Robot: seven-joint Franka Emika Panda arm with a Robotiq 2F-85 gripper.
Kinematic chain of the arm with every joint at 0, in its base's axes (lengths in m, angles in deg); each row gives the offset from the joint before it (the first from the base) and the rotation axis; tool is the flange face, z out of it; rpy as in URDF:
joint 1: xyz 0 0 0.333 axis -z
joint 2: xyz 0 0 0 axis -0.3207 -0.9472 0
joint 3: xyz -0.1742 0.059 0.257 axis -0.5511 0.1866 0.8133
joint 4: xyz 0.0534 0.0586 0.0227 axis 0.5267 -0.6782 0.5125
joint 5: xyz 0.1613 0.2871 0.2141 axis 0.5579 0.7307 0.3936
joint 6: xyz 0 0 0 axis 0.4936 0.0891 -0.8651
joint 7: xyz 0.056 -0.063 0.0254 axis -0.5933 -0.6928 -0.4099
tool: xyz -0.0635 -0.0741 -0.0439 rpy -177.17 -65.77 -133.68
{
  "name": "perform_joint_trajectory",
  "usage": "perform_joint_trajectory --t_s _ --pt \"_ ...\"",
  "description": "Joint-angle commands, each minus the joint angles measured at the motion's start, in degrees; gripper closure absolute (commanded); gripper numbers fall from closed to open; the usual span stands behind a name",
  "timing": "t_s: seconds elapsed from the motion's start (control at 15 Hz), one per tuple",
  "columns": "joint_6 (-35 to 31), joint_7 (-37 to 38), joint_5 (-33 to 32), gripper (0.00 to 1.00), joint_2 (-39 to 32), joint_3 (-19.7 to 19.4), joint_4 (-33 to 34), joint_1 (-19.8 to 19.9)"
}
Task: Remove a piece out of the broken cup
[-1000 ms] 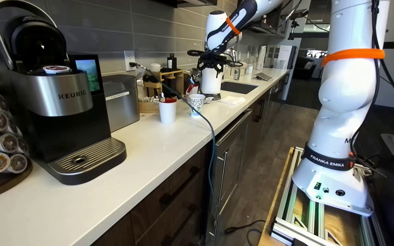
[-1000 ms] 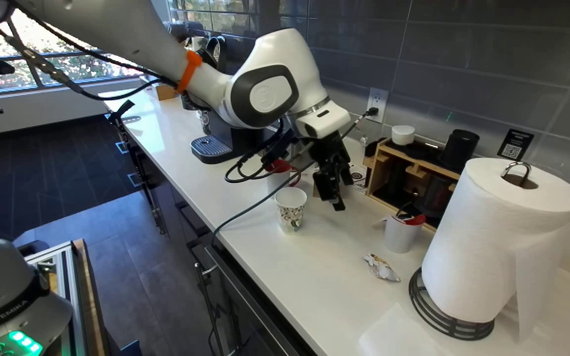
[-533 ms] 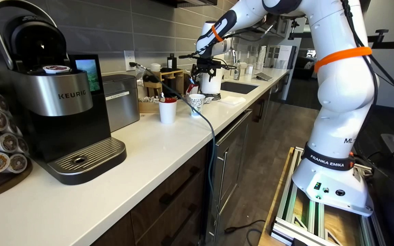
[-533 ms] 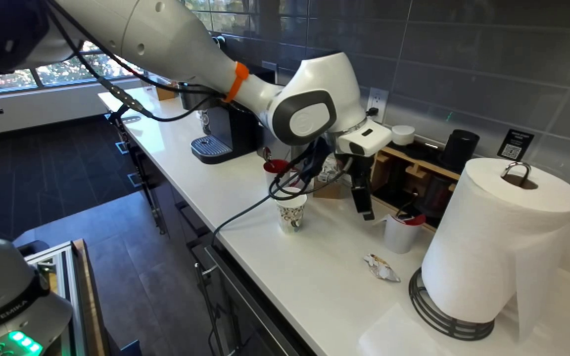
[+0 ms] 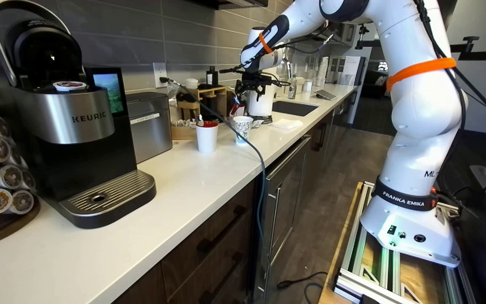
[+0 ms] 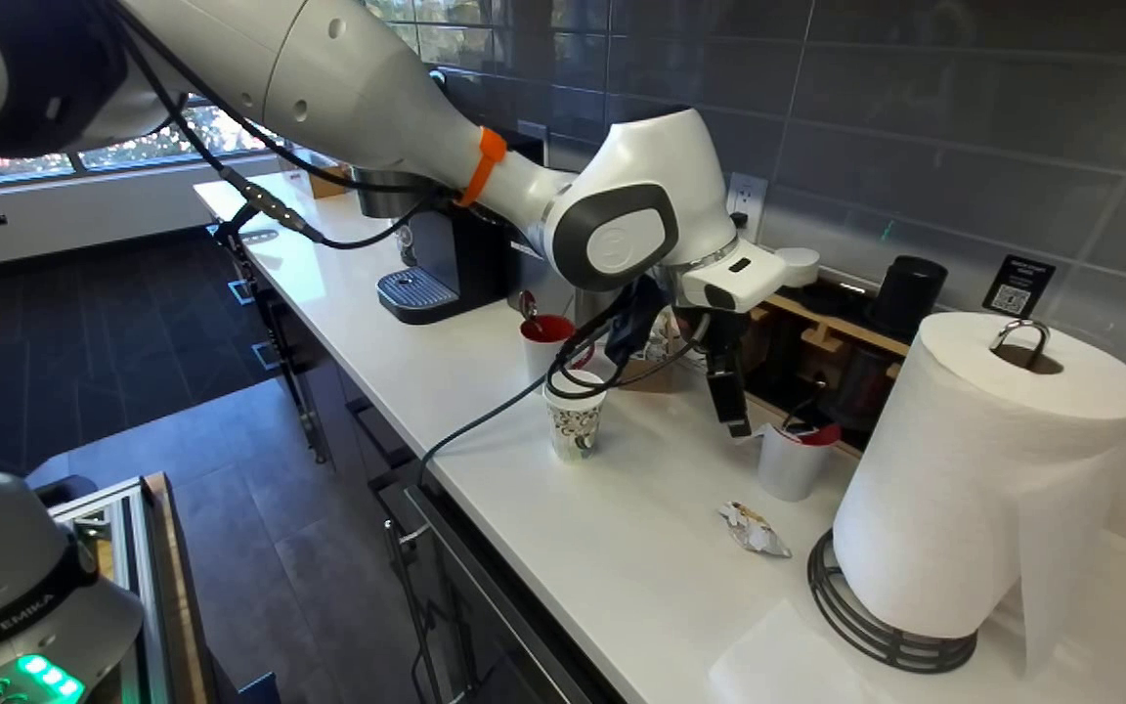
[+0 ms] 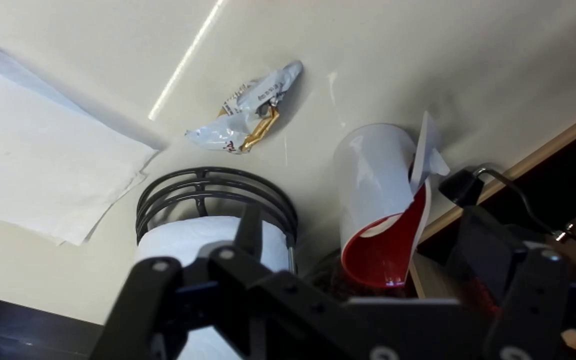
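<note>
The broken cup, white outside and red inside, stands on the counter. It shows in the wrist view (image 7: 368,175) and in an exterior view (image 6: 790,467). One side of its wall is broken away in a jagged edge. A white piece (image 7: 424,150) leans out at the broken edge. Another pale piece (image 7: 380,227) shows inside the cup. My gripper (image 7: 365,220) is open and empty, with its fingers wide apart on either side of the cup's mouth in the wrist view. In an exterior view the gripper's visible fingertip (image 6: 737,426) is just beside and above the cup, apart from it.
A paper towel roll (image 6: 993,479) on a wire stand is close to the cup. A wooden shelf (image 6: 817,337) stands behind it. A crumpled wrapper (image 7: 255,112) and a napkin (image 7: 43,150) lie nearby. A paper cup (image 6: 575,420) and a cable (image 6: 485,420) are also on the counter.
My gripper has moved toward the broken cup, to the right in an exterior view, mostly in the first half second and only slightly since. The cup and other objects have not moved.
</note>
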State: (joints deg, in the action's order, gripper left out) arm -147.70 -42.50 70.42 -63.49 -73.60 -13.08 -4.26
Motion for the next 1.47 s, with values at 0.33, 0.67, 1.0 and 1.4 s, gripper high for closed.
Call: perform_joint_trajectory --t_s 0.33,0.67,1.0,1.4 --pt "-3.7 -7.3 5.0 0.0 -9.6 -1.9 9.9 1.4" --pt "-1.0 -19.7 9.9 0.13 -17.4 2.2 21.8 6.6" --pt "4.9 -21.9 9.4 0.49 -19.7 1.6 26.5 7.3" --pt "8.1 -20.8 8.4 0.7 -18.7 2.2 26.2 6.4"
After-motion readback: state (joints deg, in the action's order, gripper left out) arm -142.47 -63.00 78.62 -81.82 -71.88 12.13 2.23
